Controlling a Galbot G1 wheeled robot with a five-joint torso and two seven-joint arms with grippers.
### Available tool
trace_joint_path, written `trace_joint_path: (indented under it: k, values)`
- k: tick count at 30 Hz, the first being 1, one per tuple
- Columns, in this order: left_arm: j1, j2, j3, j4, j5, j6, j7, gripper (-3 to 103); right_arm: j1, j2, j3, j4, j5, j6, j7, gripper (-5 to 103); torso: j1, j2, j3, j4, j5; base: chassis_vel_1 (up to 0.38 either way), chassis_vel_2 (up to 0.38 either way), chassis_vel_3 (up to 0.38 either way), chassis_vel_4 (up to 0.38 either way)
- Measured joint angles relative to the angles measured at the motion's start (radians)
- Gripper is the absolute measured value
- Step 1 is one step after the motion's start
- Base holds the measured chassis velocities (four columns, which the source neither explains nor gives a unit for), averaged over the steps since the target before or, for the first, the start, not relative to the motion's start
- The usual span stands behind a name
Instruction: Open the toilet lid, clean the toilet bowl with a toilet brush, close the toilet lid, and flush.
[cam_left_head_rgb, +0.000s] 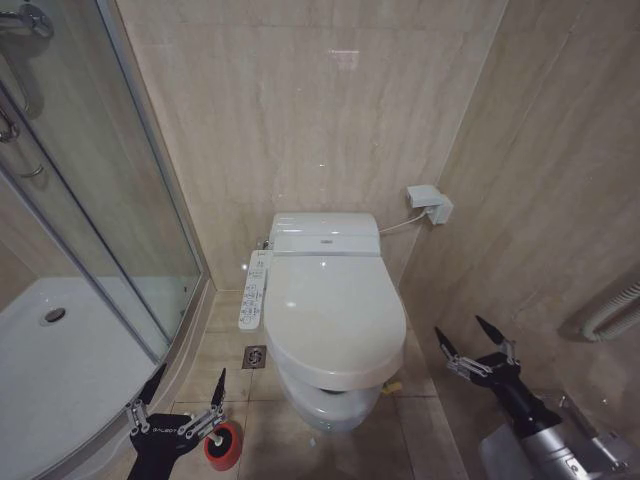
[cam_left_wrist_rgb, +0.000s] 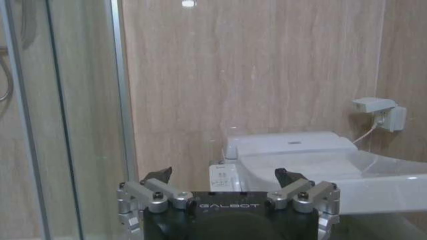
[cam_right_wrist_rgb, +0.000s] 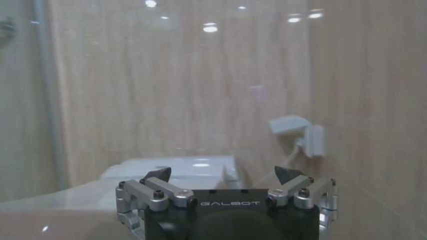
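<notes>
The toilet lid (cam_left_head_rgb: 330, 305) is nearly down, still slightly raised over the toilet bowl (cam_left_head_rgb: 325, 405), whose white front curve shows just beneath the lid's front edge, near the middle of the head view. A long control panel (cam_left_head_rgb: 254, 290) runs along the lid's 9 o'clock side, and a floor drain (cam_left_head_rgb: 254, 356) sits on the tiles close to the bowl at about 8 o'clock. The left gripper (cam_left_head_rgb: 186, 388) hangs low at 7 o'clock from the toilet, its 2 fingers spread apart and holding nothing. Just beside it, at its 4 o'clock, stands a small red round holder (cam_left_head_rgb: 224, 446) (the toilet brush handle cannot be made out). The right gripper (cam_left_head_rgb: 462, 336) hovers at 3 o'clock from the bowl, near the tiled wall, its 2 fingers also apart and empty. A wall socket (cam_left_head_rgb: 430, 203) with a cable sits at 1 o'clock from the toilet. The glass shower door (cam_left_head_rgb: 110, 220) and white shower tray (cam_left_head_rgb: 60, 370) lie toward 9 o'clock.
</notes>
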Motion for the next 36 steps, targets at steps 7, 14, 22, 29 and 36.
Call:
trace_joint_path:
  k: [7,14,22,29,36]
  values:
    - [0.000,0.000,0.000,0.000,0.000,0.000,0.000,100,-0.046,0.111,-0.111,0.096,-0.106,0.020,0.137,100,0.000,0.000,0.000,0.0003,-0.0005,0.000,0.000,0.000,0.000]
    - [0.000,0.000,0.000,0.000,0.000,0.000,0.000,100,-0.022,0.128,-0.145,0.158,-0.125,0.009,0.182,100,0.000,0.000,0.000,0.0004,-0.0004,0.000,0.000,0.000,0.000]
    - [0.000,0.000,0.000,0.000,0.000,0.000,0.000,100,-0.035,0.131,-0.191,0.172,-0.162,0.008,0.219,100,0.000,0.000,0.000,0.0002,-0.0003,0.000,0.000,0.000,0.000]
    - [0.000,0.000,0.000,0.000,0.000,0.000,0.000,100,-0.030,0.099,-0.248,0.106,-0.205,0.046,0.224,100,0.000,0.000,0.000,0.0004,-0.0002,0.000,0.000,0.000,0.000]
    - [0.000,0.000,0.000,0.000,0.000,0.000,0.000,100,-0.047,0.096,-0.261,0.145,-0.214,0.040,0.246,100,0.000,0.000,0.000,0.0003,-0.0003,0.000,0.000,0.000,0.000]
